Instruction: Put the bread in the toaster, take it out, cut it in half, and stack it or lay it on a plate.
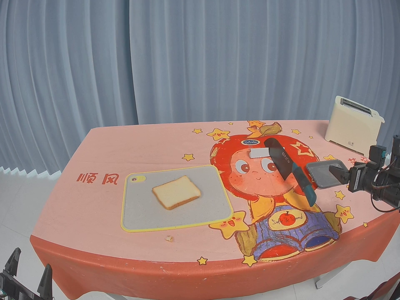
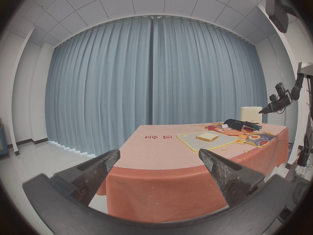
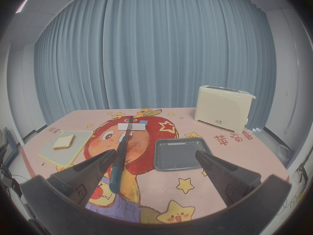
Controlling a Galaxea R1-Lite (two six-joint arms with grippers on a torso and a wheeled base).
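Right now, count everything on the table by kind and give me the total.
Bread slice: 1
Cutting board: 1
Knife: 1
Toaster: 1
Grey tray: 1
White block: 1
Crumb: 1
Total: 7

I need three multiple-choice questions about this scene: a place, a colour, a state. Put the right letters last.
1. What lies under the bread? A) a cutting board B) a napkin C) a bowl
2. What colour is the handle of the knife? A) red B) teal C) white
3. How is the right claw? A) shut on the knife B) open and empty C) shut and empty

Key: 1 A, the slice rests on the yellow-rimmed board; 2 B, teal shows next to the black blade; 3 B, it stands wide open, holding nothing.
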